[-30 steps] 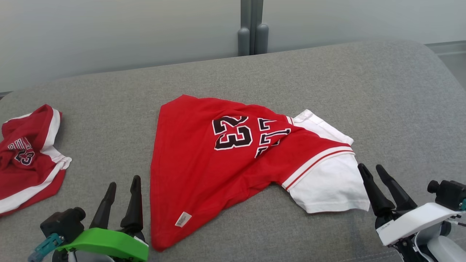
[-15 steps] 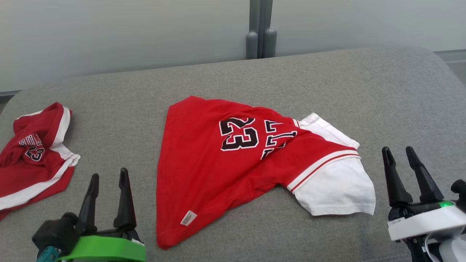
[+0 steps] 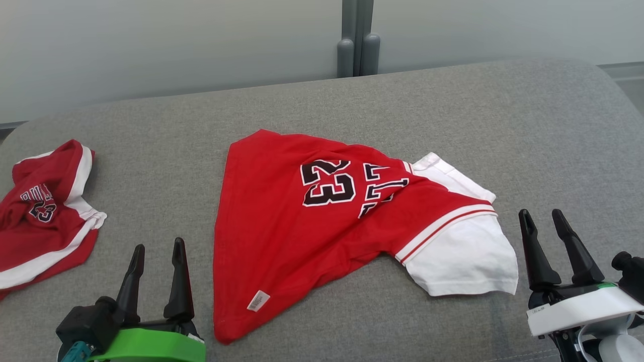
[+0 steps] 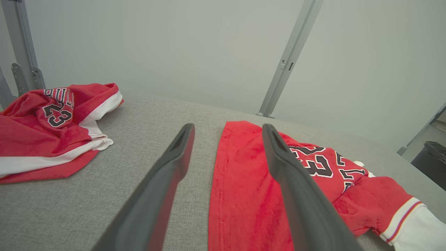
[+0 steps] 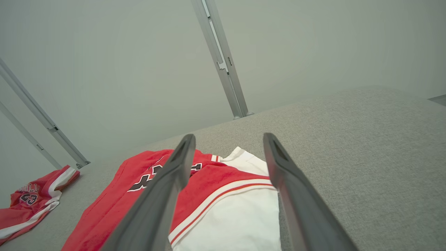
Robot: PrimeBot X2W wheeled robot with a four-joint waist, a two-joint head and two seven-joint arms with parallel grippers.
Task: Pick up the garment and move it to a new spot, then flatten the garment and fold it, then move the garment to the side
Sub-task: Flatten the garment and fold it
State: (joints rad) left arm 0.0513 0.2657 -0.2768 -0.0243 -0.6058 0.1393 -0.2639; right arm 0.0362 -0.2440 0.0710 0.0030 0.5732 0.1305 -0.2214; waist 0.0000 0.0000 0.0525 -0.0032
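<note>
Left gripper (image 3: 158, 245) spread wide, empty, right gripper (image 3: 540, 212) spread wide, empty, one red jersey (image 3: 282, 226) lying between, one crumpled red garment (image 3: 40, 231) far left, one grey cushion (image 3: 453, 110) beneath.

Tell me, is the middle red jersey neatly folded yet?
No. The red jersey lies rumpled on the grey cushion, lettering creased, two white sleeves sticking out.
</note>
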